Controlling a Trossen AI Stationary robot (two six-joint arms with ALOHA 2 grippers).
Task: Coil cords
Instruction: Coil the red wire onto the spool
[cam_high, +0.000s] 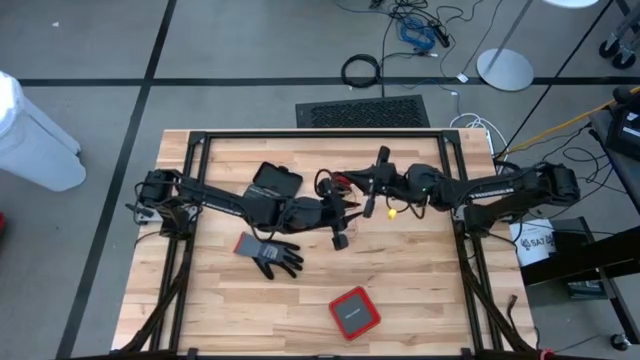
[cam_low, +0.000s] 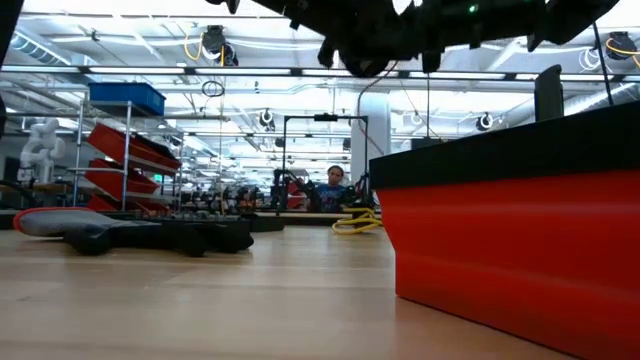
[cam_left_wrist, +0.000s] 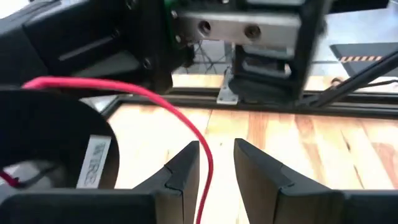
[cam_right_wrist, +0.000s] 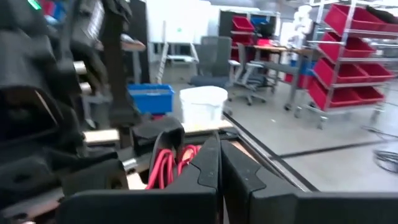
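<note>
The tabletop (cam_high: 300, 310) is pale wood in jointed strips, smooth with a soft sheen. The red cord (cam_left_wrist: 186, 121) has a smooth, slightly glossy plastic jacket. The grey glove (cam_high: 270, 252) looks like matt knitted cloth. The red case (cam_high: 354, 312) is smooth matt plastic.

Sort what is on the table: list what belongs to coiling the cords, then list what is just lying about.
Belongs to the job:
- red cord, running between the left pincer's parted fingers
- yellow cord, on the table below the right arm
- right pincer, shut, by red cord loops

Lying about:
- grey glove
- red box
- black case
</note>
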